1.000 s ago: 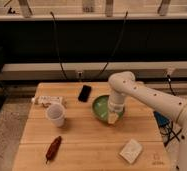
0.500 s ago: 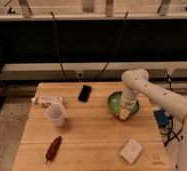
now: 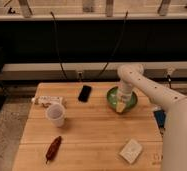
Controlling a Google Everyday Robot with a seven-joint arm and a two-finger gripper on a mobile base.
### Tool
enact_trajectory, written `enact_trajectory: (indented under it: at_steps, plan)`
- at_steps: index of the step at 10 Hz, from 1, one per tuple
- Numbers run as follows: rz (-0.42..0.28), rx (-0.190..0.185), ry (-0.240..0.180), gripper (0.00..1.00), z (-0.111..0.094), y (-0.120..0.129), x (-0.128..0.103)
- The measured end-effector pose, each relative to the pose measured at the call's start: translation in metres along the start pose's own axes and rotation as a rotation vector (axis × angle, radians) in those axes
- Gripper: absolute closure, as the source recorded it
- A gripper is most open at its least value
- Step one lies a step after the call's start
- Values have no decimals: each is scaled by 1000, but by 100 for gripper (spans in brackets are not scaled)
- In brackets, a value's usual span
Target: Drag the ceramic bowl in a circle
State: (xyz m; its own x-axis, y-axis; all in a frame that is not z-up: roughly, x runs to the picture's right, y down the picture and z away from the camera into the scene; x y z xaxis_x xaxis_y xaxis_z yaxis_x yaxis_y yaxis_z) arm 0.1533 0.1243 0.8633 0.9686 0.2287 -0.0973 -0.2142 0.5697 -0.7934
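ceramic bowl (image 3: 132, 98) green | end effector (image 3: 120, 106) cream, in bowl | cup (image 3: 55, 114) white | phone (image 3: 85, 93) black

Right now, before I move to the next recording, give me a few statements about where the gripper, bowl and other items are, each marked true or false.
1. The gripper is down at the ceramic bowl, on its near side. True.
2. The ceramic bowl sits at the table's left edge. False: it is on the far right part of the table.
3. The white cup stands upright, left of the bowl. True.
4. A phone lies inside the bowl. False: the black phone lies on the table left of the bowl, apart from it.
5. A reddish item touches the bowl. False: the reddish item lies near the front left corner.
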Motion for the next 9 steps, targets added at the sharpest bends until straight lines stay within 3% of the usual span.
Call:
enact_trajectory:
  at_steps: [3, 6, 9]
  plan:
    - [-67, -4, -2, 100, 0, 3, -40]
    - [-178, -11, -1, 100, -2, 24, -89]
    - [-277, -34, 7, 100, -1, 62, -98]
